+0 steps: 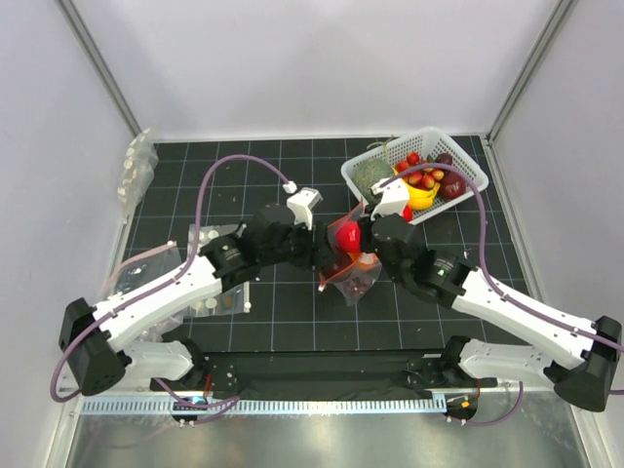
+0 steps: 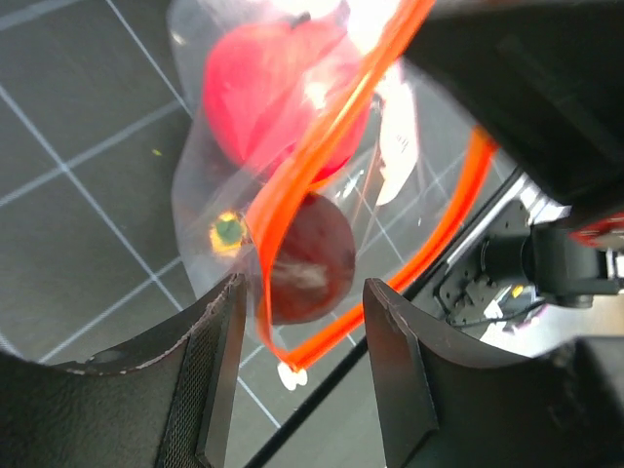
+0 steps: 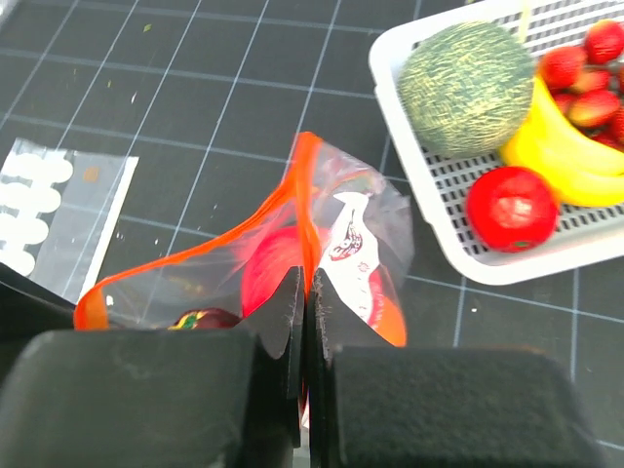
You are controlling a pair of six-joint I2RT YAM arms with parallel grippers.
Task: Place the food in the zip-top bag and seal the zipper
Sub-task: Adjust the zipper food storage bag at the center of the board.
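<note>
— Three fruits are inside the zip-top bag (image 1: 356, 278): a bright red ball (image 2: 283, 97) and a dark maroon ball (image 2: 312, 258) just beside it, and an orange one.

— Where does the bag sit?

— Around the middle of the bench (image 1: 292, 175), held up between both arms. Its mouth gapes, and the zipper (image 2: 322, 146) runs as an open orange loop.

— Who has hold of it?

— The right end effector (image 3: 304, 292). Its fingers are pressed together, with the clear film and the zipper edge pinched between them.

— And the left end effector (image 2: 302, 288)?

— Its fingers stand apart, with a clear gap. One end of the zipper loop hangs in that gap. Whether either finger touches the film is hard to tell from the wrist view; it looks free.

— Anything else on the bench?

— A white basket (image 3: 375, 68) at the far right corner. It holds a green melon ball (image 3: 466, 88), a yellow banana (image 3: 556, 156), another red ball (image 3: 511, 208) and small strawberries (image 3: 570, 68). A clear packet of white discs (image 3: 39, 195) lies flat toward the left edge, well apart from the bag.
</note>
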